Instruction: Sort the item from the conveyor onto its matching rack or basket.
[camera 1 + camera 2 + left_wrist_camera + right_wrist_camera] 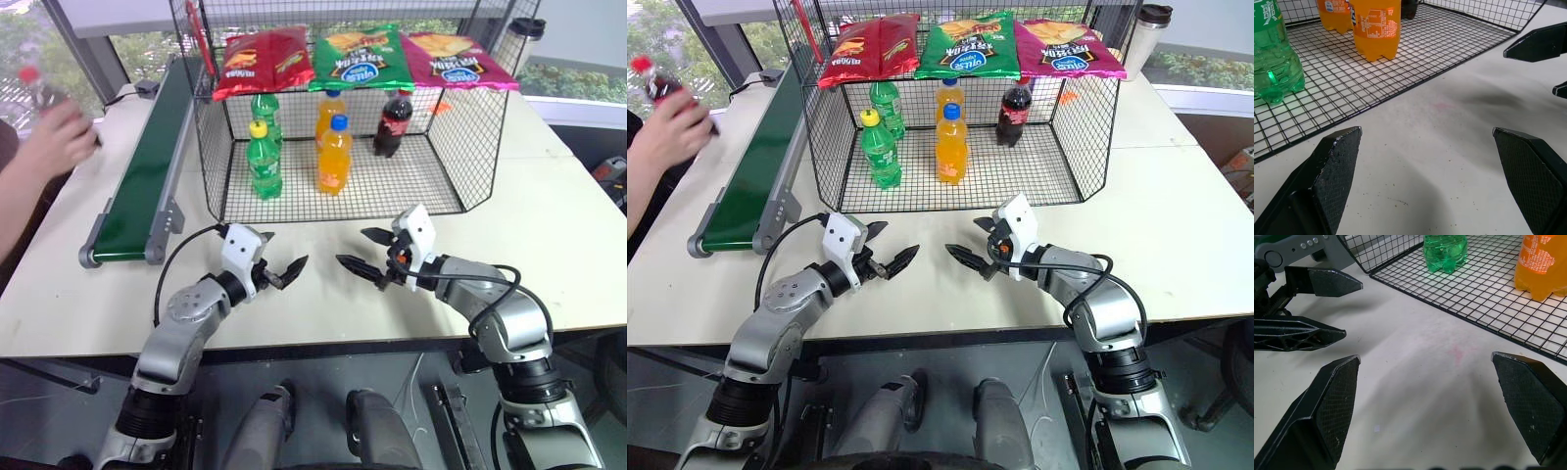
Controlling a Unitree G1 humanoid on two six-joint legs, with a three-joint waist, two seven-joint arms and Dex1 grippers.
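A person's hand (54,137) at the far left holds a small cola bottle (37,90) with a red cap, up in the air to the left of the conveyor. The dark green conveyor (147,166) runs along the table's left side, and its belt is bare. The black wire-mesh cage (468,147) stands at the back middle. My left gripper (286,250) and right gripper (353,247) hover open over the table in front of the cage, tips pointing at each other, nothing between the fingers of either.
Inside the cage stand two green bottles (263,162), two orange bottles (335,155) and a cola bottle (394,122). Red, green and magenta chip bags (358,57) lie on its mesh top. A lidded cup (1151,24) stands at the back right.
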